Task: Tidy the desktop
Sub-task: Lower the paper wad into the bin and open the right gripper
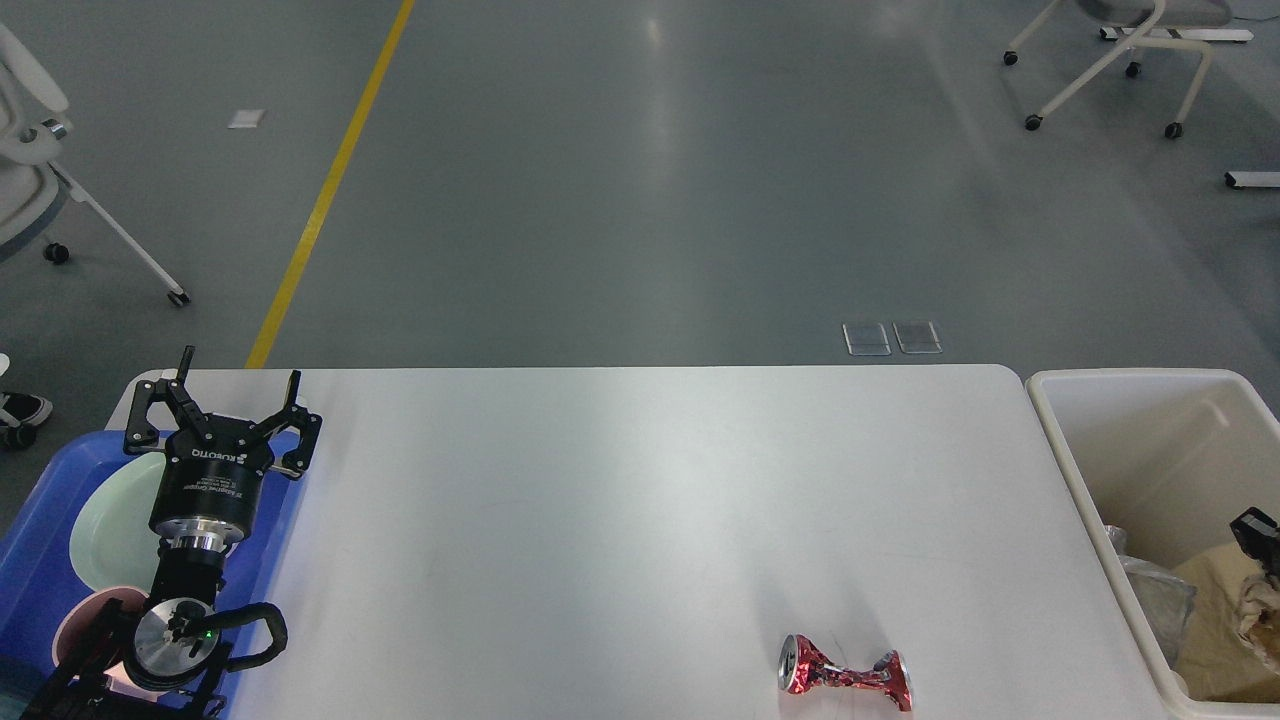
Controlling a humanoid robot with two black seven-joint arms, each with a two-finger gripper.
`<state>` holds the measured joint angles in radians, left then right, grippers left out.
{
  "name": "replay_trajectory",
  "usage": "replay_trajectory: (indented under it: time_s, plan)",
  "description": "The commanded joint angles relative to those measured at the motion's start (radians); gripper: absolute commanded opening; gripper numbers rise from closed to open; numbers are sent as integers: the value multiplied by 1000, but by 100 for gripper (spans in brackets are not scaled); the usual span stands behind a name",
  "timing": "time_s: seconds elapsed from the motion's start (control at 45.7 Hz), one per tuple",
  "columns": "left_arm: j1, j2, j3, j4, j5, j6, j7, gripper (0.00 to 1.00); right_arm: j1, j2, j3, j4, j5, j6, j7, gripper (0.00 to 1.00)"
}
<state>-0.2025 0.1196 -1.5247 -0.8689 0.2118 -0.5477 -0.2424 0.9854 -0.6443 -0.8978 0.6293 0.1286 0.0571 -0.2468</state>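
The white desktop (620, 520) fills the middle of the head view. A crushed red can (845, 673) lies on it near the front edge, right of centre. My left gripper (240, 385) hovers open over the table's left end, above the blue tray (40, 500), with nothing between its fingers. Only a small black part of my right gripper (1258, 530) shows at the right edge, low inside the cream bin (1060, 440). Crumpled tan paper (1262, 610) sits just below it; whether it is held is not visible.
The blue tray holds a pale green plate (105, 520) and a pink cup (80, 620). The bin also contains clear plastic (1150, 590) and brown cardboard (1210, 630). Office chairs stand on the grey floor beyond the table.
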Motion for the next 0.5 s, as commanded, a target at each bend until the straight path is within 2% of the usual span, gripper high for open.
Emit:
replay_trajectory:
  time_s: [0.0,0.241,0.482]
  plan:
    - [0,0,0,1,0,0,0,96,-129,98,13,-132,2,-52,11,0]
    - [0,0,0,-1,0,0,0,96,-346,239,152,-365,14,-194,23,0]
    - [0,0,0,-1,0,0,0,96,-383,296,168,-392,13,-255,44,0]
